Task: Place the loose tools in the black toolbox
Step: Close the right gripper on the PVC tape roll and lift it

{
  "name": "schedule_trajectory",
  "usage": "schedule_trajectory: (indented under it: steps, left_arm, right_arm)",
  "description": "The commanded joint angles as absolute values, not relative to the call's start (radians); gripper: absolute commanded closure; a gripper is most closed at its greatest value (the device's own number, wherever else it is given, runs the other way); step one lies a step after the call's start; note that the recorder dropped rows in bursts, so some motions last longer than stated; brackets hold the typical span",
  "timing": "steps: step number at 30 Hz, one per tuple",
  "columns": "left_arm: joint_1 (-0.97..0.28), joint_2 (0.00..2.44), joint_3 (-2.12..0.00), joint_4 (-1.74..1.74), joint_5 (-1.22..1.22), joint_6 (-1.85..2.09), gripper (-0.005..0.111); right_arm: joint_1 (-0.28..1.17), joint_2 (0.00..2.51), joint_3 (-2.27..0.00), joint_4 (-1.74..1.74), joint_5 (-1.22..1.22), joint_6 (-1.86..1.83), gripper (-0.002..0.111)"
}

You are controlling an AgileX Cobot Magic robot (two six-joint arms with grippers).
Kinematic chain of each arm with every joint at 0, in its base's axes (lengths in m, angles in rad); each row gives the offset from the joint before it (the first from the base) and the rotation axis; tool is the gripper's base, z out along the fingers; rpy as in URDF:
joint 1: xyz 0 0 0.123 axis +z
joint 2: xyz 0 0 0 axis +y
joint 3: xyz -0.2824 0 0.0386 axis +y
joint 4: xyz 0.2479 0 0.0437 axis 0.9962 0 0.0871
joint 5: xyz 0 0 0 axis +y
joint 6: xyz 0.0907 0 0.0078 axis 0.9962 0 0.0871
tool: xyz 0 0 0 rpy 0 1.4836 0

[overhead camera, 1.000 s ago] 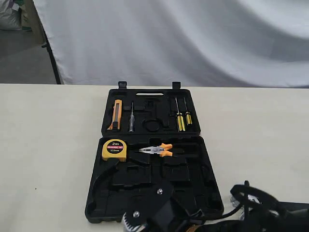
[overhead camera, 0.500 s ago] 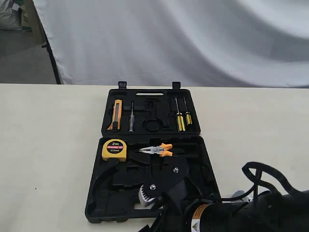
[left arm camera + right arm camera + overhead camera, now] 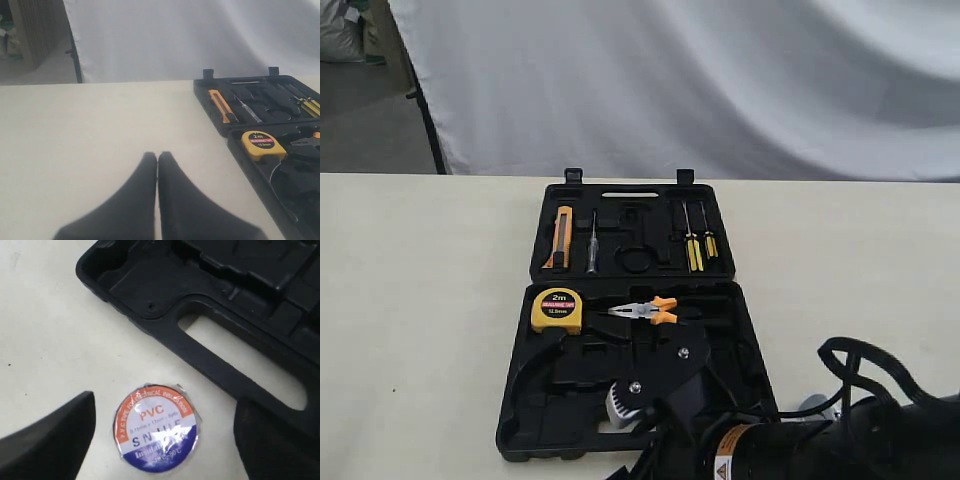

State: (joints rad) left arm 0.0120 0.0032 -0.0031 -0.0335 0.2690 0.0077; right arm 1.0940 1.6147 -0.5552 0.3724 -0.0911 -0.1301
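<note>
The small tape roll [image 3: 156, 428], with its orange, white and blue PVC label, lies flat on the table beside the handle edge of the black toolbox [image 3: 210, 365]. My right gripper [image 3: 165, 407] is open, one finger on either side of the roll, touching nothing. In the exterior view the right arm [image 3: 670, 385] covers the near edge of the open toolbox [image 3: 750, 330] and hides the roll. My left gripper [image 3: 157, 156] is shut and empty over bare table, left of the toolbox [image 3: 235, 145]. A silver metal tool is partly in view behind the right arm, right of the toolbox.
The lower tray holds a yellow tape measure [image 3: 557, 309] and orange-handled pliers [image 3: 645, 311]. The lid half holds an orange utility knife [image 3: 563, 237] and yellow-handled screwdrivers [image 3: 693, 248]. A white backdrop hangs behind the table.
The right arm swung forward and to the right over the toolbox's near edge during the first half second, then stayed almost still. The tools in the box did not move.
</note>
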Motion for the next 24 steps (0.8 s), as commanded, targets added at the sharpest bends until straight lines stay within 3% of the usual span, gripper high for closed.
schedule_trajectory:
  steps: [1,17,20,23,24]
  left_arm:
    - [0.006,0.000,0.000,-0.032,0.269,0.000,0.106]
    - [0.006,0.000,0.000,-0.030,0.269,0.000,0.106]
    - [0.006,0.000,0.000,-0.030,0.269,0.000,0.106]
    - [0.006,0.000,0.000,-0.030,0.269,0.000,0.106]
    - [0.006,0.000,0.000,-0.030,0.269,0.000,0.106]
  right_arm:
    - [1.097,1.667,-0.562,0.369,-0.099,-0.120,0.036]
    - [1.100,1.821,-0.638,0.365,-0.017,-0.247,0.039]
    - [1.100,1.814,-0.638,0.365,0.011,-0.254,0.057]
    - [1.100,1.808,-0.638,0.365,0.033,-0.254,0.084]
    - [1.100,1.792,-0.638,0.365,0.050,-0.254,0.100]
